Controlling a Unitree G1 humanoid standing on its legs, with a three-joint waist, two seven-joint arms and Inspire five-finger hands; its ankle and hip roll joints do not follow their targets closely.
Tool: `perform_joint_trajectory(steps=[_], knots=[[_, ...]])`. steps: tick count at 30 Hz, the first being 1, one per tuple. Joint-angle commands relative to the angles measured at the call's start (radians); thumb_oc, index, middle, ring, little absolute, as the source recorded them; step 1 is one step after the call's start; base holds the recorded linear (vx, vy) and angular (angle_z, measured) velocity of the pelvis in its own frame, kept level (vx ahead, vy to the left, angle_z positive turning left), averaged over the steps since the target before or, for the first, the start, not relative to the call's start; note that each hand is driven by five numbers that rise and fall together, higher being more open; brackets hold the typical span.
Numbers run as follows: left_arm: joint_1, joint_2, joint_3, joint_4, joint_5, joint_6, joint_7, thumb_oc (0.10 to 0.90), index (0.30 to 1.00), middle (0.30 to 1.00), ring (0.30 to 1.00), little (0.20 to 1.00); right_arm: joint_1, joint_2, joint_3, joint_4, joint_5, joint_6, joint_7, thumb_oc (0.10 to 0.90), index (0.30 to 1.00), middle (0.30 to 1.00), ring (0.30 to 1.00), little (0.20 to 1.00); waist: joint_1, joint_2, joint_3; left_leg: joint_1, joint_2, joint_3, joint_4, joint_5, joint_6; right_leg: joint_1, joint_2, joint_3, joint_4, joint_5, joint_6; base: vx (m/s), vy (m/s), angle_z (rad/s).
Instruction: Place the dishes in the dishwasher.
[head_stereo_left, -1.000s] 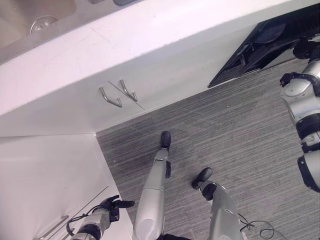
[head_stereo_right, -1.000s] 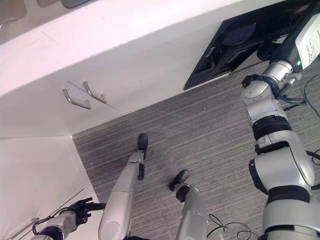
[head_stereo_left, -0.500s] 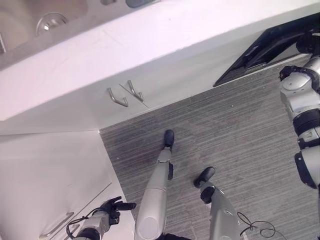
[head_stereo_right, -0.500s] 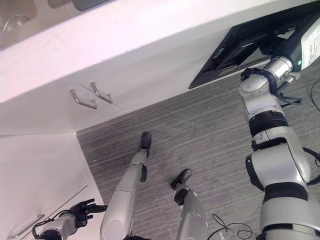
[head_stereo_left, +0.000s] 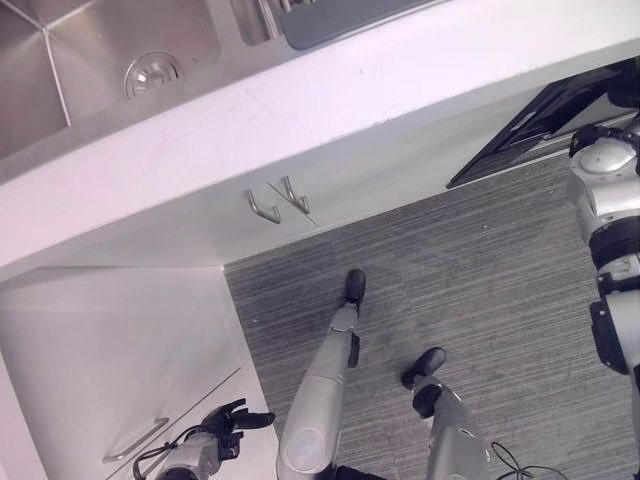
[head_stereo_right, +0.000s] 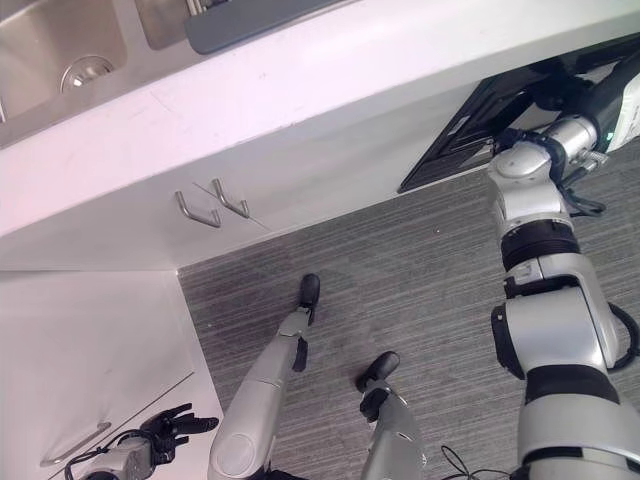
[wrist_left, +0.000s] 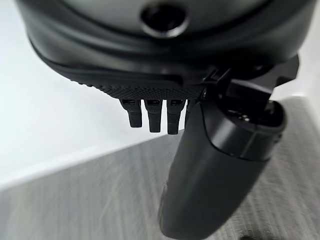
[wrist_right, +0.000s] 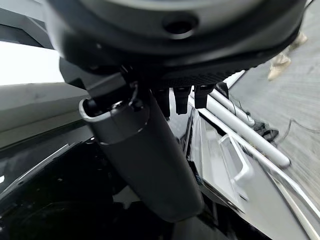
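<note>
**Two hands apart, dishwasher door shut at the far right**

Two cabinet handles are jutting from the white cabinet front below the countertop, whose long edge is running slantwise across the head views. Beyond that edge, a steel sink is sitting recessed, with a dark grey tray beside it. The grey striped floor is lying open between the cabinets and the dishwasher, whose dark door is shut under the counter at the right. The right hand is hovering close to the dishwasher's front, near a white handle; the fingers are stretching straight, pinching nothing. The left hand is hanging low beside a white drawer front, fingers spread and relaxed, holding nothing. No dishes can be made out.
</note>
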Motion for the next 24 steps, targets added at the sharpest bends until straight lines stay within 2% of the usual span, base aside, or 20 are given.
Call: perform_joint_trajectory(steps=[1, 4, 5, 6, 7, 9, 14, 16, 18, 19, 20, 22, 23, 24], knots=[[0.011, 0.061, -0.03, -0.098, -0.137, -0.064, 0.152, 0.8, 0.9, 0.9, 0.9, 0.9, -0.031, 0.042, 0.002, -0.322, -0.052, -0.18, 0.146, 0.8, 0.9, 0.9, 0.9, 0.9, 0.038, -0.031, -0.019, 0.061, 0.006, 0.064, 0.113, -0.249, -0.018, -0.006, -0.029, 0.022, 0.049, -0.037, 0.015, -0.09, 0.031, -0.06], [-0.075, 0.059, -0.005, -0.171, -0.095, -0.037, 0.229, 0.8, 0.9, 0.9, 0.9, 0.9, 0.165, 0.07, -0.099, -0.457, -0.065, -0.163, 0.115, 0.8, 0.9, 0.9, 0.9, 0.9, -0.017, -0.042, -0.019, 0.119, 0.018, 0.084, 0.113, -0.267, -0.015, 0.036, -0.024, 0.044, 0.029, -0.034, 0.026, -0.11, 0.014, -0.11], [-0.088, 0.063, -0.005, -0.163, -0.078, -0.064, 0.236, 0.8, 0.9, 0.9, 0.9, 0.9, 0.223, 0.07, -0.117, -0.478, -0.09, -0.17, 0.099, 0.8, 0.9, 0.9, 0.9, 0.9, -0.034, -0.04, -0.019, 0.14, 0.02, 0.09, 0.113, -0.272, -0.017, 0.052, -0.022, 0.05, 0.023, -0.037, 0.025, -0.13, 0.071, -0.14], [-0.085, 0.06, -0.011, -0.117, -0.057, -0.165, 0.244, 0.8, 0.9, 0.9, 0.9, 0.9, 0.368, 0.073, -0.146, -0.532, -0.122, -0.175, 0.079, 0.8, 0.9, 0.9, 0.9, 0.9, -0.069, -0.023, -0.019, 0.187, 0.022, 0.098, 0.113, -0.284, -0.017, 0.095, -0.025, 0.059, 0.008, -0.04, 0.027, -0.11, 0.096, -0.09], [-0.073, 0.057, -0.005, -0.11, -0.037, -0.206, 0.246, 0.8, 0.9, 0.9, 0.9, 0.9, 0.428, 0.077, -0.162, -0.542, -0.124, -0.185, 0.089, 0.8, 0.9, 0.9, 0.9, 0.9, -0.082, -0.012, -0.019, 0.209, 0.023, 0.103, 0.113, -0.288, -0.019, 0.121, -0.027, 0.06, -0.005, -0.04, 0.03, -0.09, 0.097, -0.08], [-0.051, 0.055, 0.004, -0.124, -0.049, -0.234, 0.251, 0.8, 0.9, 0.9, 0.9, 0.9, 0.514, 0.104, -0.172, -0.564, -0.167, -0.182, 0.086, 0.8, 0.9, 0.9, 0.9, 0.9, -0.102, 0.003, -0.02, 0.239, 0.025, 0.111, 0.113, -0.291, -0.026, 0.157, -0.031, 0.062, -0.021, -0.041, 0.036, -0.06, 0.048, -0.16], [0.015, 0.053, 0.071, -0.192, -0.019, -0.24, 0.291, 0.8, 0.9, 0.9, 0.9, 0.9, 0.702, 0.165, -0.185, -0.606, -0.204, -0.163, 0.086, 0.8, 0.9, 0.9, 0.9, 0.9, -0.139, -0.003, -0.05, 0.289, 0.038, 0.126, 0.113, -0.29, -0.042, 0.211, -0.041, 0.072, -0.021, -0.062, 0.039, -0.02, -0.033, -0.23], [0.045, 0.065, 0.109, -0.233, -0.015, -0.231, 0.286, 0.8, 0.9, 0.9, 0.9, 0.9, 0.826, 0.189, -0.201, -0.602, -0.167, -0.17, 0.11, 0.8, 0.9, 0.9, 0.9, 0.9, -0.169, -0.009, -0.082, 0.315, 0.057, 0.139, 0.113, -0.286, -0.051, 0.233, -0.041, 0.083, -0.021, -0.07, 0.037, -0.04, -0.097, -0.08], [0.061, 0.059, 0.125, -0.246, -0.038, -0.212, 0.241, 0.8, 0.9, 0.9, 0.9, 0.9, 0.913, 0.217, -0.219, -0.594, -0.105, -0.184, 0.152, 0.8, 0.9, 0.9, 0.9, 0.9, -0.191, -0.015, -0.104, 0.332, 0.069, 0.147, 0.113, -0.285, -0.055, 0.245, -0.038, 0.093, -0.021, -0.073, 0.035, -0.04, -0.067, -0.11], [0.07, 0.051, 0.129, -0.245, -0.084, -0.192, 0.177, 0.8, 0.9, 0.9, 0.9, 0.9, 0.956, 0.239, -0.228, -0.576, -0.071, -0.194, 0.176, 0.8, 0.9, 0.9, 0.9, 0.9, -0.203, -0.018, -0.117, 0.341, 0.075, 0.151, 0.113, -0.285, -0.058, 0.253, -0.035, 0.099, -0.021, -0.076, 0.033, -0.1, -0.098, -0.24], [0.076, 0.013, 0.123, -0.228, -0.198, -0.105, -0.004, 0.8, 0.9, 0.9, 0.9, 0.9, 1.006, 0.277, -0.238, -0.53, -0.023, -0.19, 0.226, 0.8, 0.9, 0.9, 0.9, 0.9, -0.222, -0.023, -0.137, 0.356, 0.087, 0.159, 0.113, -0.286, -0.062, 0.266, -0.03, 0.105, -0.021, -0.08, 0.027, -0.09, -0.089, -0.27], [0.073, -0.024, 0.111, -0.195, -0.231, -0.058, -0.073, 0.8, 0.9, 0.9, 0.9, 0.9, 1.023, 0.3, -0.238, -0.482, 0.009, -0.18, 0.287, 0.8, 0.9, 0.9, 0.9, 0.9, -0.232, -0.025, -0.151, 0.364, 0.095, 0.165, 0.113, -0.288, -0.064, 0.277, -0.027, 0.108, -0.021, -0.084, 0.023, -0.07, -0.044, -0.19], [0.076, -0.079, 0.095, -0.138, -0.222, -0.019, -0.211, 0.8, 0.9, 0.9, 0.9, 0.9, 1.048, 0.335, -0.22, -0.409, 0.171, -0.117, 0.592, 0.8, 0.9, 0.9, 0.9, 0.9, -0.246, -0.03, -0.172, 0.372, 0.112, 0.181, 0.113, -0.28, -0.074, 0.297, -0.024, 0.108, -0.021, -0.09, 0.017, -0.04, -0.005, -0.23], [0.077, -0.079, 0.095, -0.137, -0.222, -0.019, -0.212, 0.8, 0.9, 0.9, 0.9, 0.9, 1.048, 0.333, -0.221, -0.408, 0.175, -0.116, 0.596, 0.8, 0.9, 0.9, 0.9, 0.9, -0.245, -0.03, -0.172, 0.372, 0.112, 0.181, 0.113, -0.28, -0.074, 0.297, -0.024, 0.108, -0.021, -0.09, 0.017, -0.03, 0.022, -0.25]])
